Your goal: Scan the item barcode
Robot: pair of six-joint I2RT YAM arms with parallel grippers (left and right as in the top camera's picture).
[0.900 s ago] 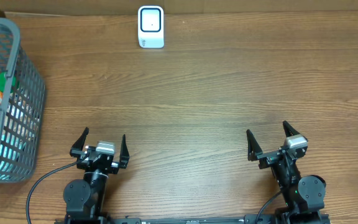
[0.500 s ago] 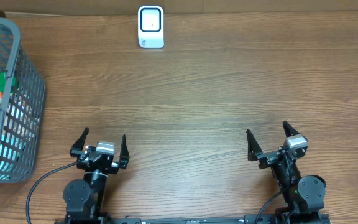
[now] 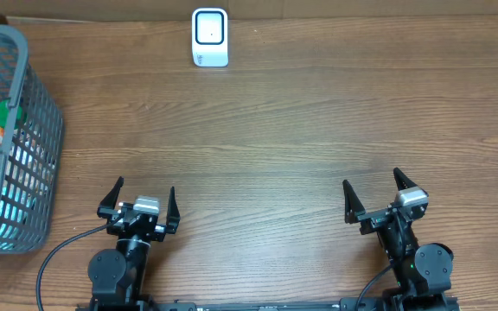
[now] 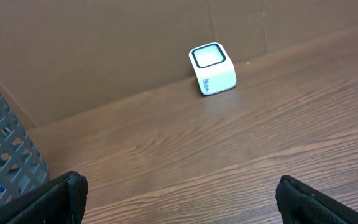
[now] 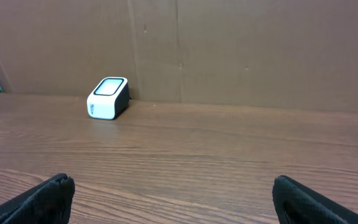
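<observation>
Staying unmoved: left fingers (image 3: 111, 197), right fingers (image 3: 349, 203) spread wide, scanner (image 3: 210, 37) untouched.

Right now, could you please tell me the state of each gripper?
Left gripper: open, holding nothing.
Right gripper: open, holding nothing.

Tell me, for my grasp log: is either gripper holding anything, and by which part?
Nothing is held: the left gripper and the right gripper are both open and empty.
</observation>
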